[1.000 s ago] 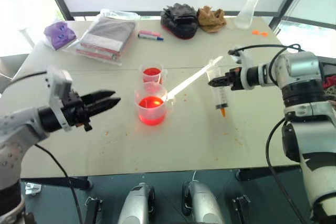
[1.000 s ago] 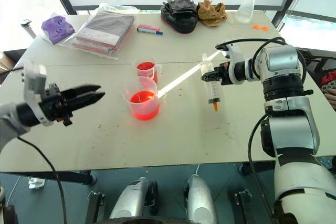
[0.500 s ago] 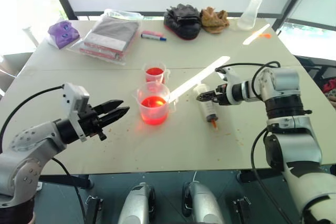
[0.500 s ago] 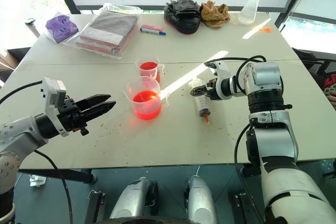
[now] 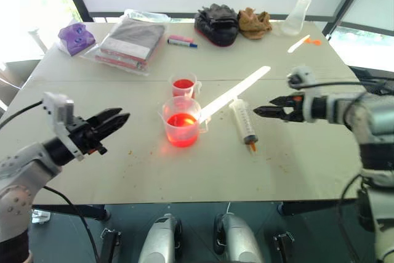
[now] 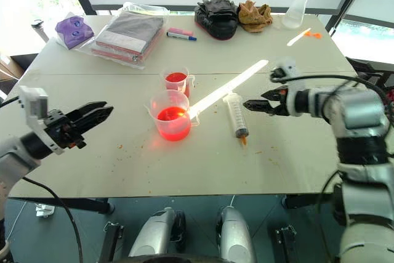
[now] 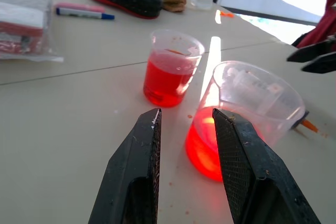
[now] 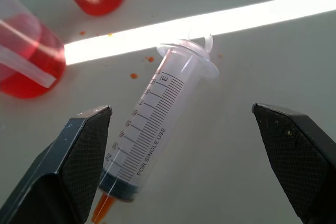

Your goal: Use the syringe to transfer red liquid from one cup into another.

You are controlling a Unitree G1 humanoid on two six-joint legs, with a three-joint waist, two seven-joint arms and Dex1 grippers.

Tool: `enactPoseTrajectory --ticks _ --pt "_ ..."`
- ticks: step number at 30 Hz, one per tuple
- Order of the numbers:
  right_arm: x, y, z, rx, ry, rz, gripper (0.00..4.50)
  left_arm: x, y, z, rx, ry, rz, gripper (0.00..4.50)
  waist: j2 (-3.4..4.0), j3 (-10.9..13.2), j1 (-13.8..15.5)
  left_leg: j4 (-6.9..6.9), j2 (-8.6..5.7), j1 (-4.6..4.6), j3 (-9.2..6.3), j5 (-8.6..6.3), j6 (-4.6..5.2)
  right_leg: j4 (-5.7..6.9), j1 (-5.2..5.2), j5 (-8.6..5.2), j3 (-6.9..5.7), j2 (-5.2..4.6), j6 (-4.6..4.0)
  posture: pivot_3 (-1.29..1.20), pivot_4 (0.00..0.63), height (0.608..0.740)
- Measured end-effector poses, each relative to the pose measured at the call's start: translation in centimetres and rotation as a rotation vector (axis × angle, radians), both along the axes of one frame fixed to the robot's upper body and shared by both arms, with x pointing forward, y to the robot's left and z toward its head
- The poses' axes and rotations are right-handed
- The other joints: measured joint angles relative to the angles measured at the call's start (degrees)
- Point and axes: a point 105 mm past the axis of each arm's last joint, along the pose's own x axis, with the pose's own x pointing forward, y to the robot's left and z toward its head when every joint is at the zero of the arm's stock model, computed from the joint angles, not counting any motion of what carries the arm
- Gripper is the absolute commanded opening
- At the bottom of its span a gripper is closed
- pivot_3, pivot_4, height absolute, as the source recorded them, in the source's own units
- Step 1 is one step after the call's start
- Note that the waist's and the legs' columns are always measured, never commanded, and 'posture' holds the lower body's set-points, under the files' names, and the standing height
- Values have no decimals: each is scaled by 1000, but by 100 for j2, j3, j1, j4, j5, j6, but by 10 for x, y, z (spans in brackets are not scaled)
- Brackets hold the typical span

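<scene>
Syringe lies flat on table, released, orange tip toward near edge, just right of beaker. Right gripper hovers just right of syringe, fingers spread wide, holding nothing. Left gripper hangs left of beaker, well apart, jaws parted, empty. Beaker holds red liquid in lower part. Smaller cup, also with red liquid, stands just beyond beaker. Marker, gloves, flask along far edge.

Beige table, sunlight stripe, bright windows behind.
</scene>
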Motion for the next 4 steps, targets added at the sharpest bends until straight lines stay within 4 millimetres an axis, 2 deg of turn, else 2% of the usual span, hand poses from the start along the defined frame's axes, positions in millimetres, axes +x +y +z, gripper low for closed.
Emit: enactPoseTrajectory --ticks 2,4 --pt "-6 -3 2 41 -85 -23 4480 0 5 -6 14 11 27 1622 -1 -1 -20 1 3 8 7 -1 -2 -3 2 -2 3 -1 -2 0 150 740" --pt "-12 -13 -2 75 -218 -98 4480 -1 13 -21 38 41 76 1622 -3 -5 3 0 6 11 4 -2 -4 -9 6 -10 1 0 -13 0 150 740"
